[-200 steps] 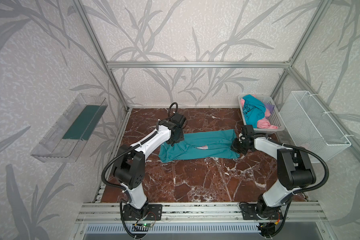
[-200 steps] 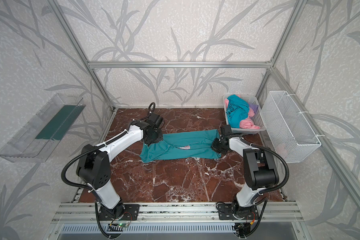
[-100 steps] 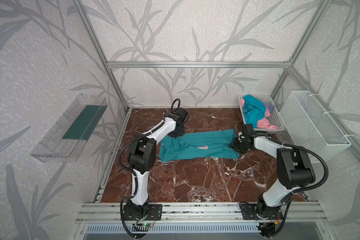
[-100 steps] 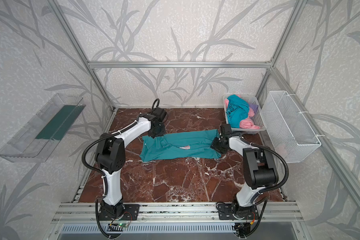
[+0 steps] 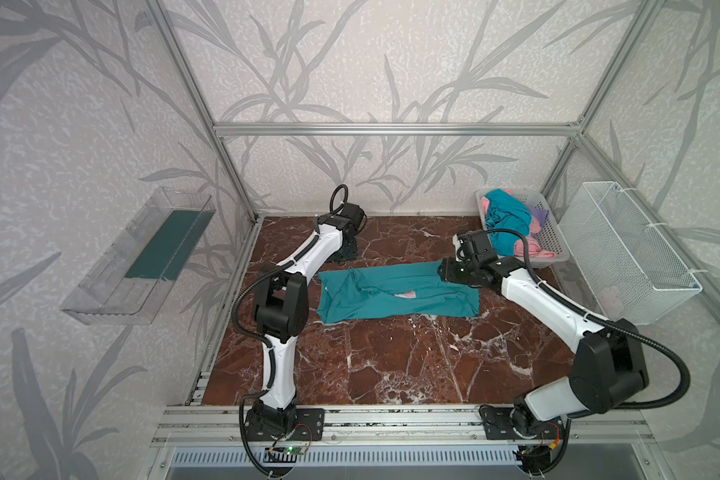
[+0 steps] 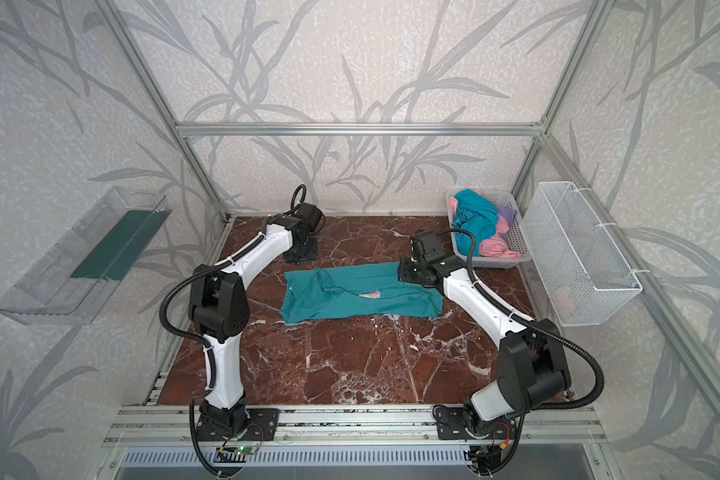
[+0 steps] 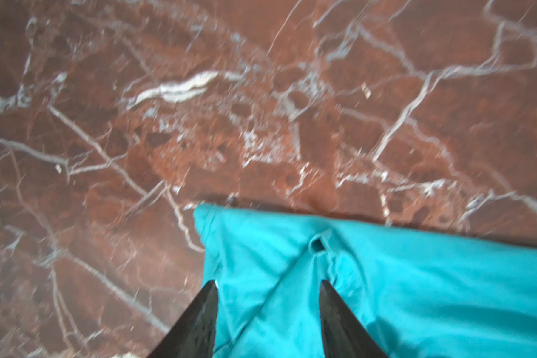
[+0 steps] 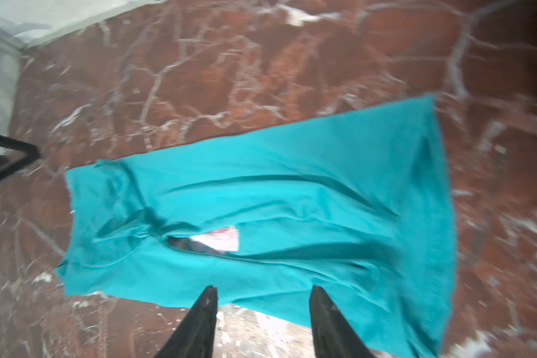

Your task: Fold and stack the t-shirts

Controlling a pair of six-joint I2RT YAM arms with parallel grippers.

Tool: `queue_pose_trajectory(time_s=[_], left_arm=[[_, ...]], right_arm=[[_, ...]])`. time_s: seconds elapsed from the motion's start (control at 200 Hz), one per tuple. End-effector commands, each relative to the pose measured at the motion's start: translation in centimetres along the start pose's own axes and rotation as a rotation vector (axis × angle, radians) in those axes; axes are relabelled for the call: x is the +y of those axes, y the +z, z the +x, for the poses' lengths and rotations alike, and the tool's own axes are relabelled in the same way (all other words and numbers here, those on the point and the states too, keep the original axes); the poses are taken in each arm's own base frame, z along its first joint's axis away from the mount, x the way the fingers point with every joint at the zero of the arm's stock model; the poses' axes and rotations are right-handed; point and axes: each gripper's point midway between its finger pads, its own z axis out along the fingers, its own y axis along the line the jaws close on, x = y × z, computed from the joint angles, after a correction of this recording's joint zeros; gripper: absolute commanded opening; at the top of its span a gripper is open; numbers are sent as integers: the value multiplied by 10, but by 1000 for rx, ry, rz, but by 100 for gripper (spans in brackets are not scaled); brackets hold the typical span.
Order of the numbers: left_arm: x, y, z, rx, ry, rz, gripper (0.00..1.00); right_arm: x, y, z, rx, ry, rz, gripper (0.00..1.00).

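While both jaws stand part-open and empty, left gripper (image 7: pixel 267 283) above the neck end at nine o'clock, right gripper (image 8: pixel 262 288) by the hem at three, the teal t-shirt (image 5: pixel 395 293) lies as a long strip across the marble table (image 5: pixel 391 365); pinch matching corners, carry hem level onto neck; other shirts (image 5: pixel 508 220) sit in the grey basket (image 5: pixel 555 249) at two o'clock.

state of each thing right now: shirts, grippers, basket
teal shirt: folded into a long strip, flat on the table, not held
left gripper: open, empty, by the shirt's corner
right gripper: open, empty, at the shirt's edge
other shirts: crumpled, unfolded
basket: upright, holds them
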Motion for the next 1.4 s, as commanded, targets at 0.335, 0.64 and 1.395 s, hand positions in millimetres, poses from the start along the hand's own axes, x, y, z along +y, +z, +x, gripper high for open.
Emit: queue_pose_trajectory(time_s=[0.335, 0.64, 1.395], left_arm=[[35, 42, 38, 111, -61, -43, 56], [51, 63, 64, 182, -104, -56, 56], [75, 57, 81, 215, -162, -65, 56]], right_arm=[[139, 83, 66, 249, -499, -180, 62], [173, 134, 84, 274, -620, -163, 65], [58, 166, -45, 176, -163, 77, 54]])
